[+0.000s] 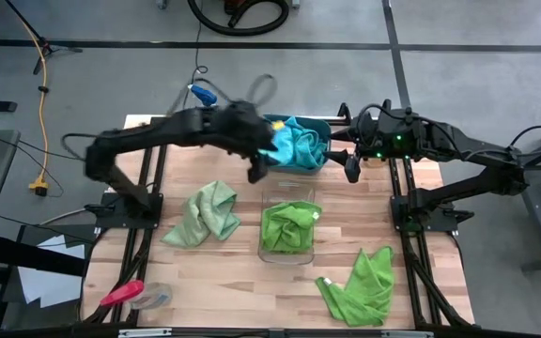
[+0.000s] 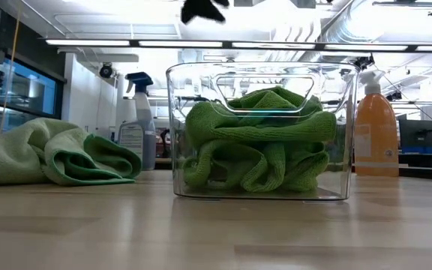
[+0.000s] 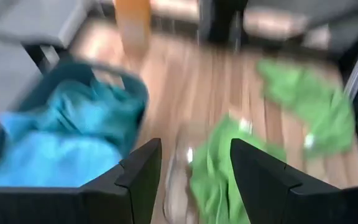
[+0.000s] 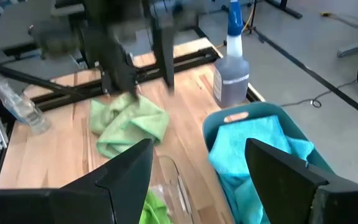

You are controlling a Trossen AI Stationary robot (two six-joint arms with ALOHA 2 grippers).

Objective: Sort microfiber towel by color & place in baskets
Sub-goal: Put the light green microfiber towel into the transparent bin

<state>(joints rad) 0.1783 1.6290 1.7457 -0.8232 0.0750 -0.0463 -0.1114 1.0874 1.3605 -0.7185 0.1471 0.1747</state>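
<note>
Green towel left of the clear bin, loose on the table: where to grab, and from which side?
Pinch the raised fold at the middle of the green towel, coming straight down. It lies crumpled in a low heap with ridges standing up, so the fingers can close across one. The clear bin stands apart on its right, so the descent looks clear.

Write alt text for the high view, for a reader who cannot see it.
Two dark robot arms reach over a wooden table toward a teal plastic tub of turquoise cloths. A clear plastic bin holds one lime green cloth; two more lie loose on either side.
</note>
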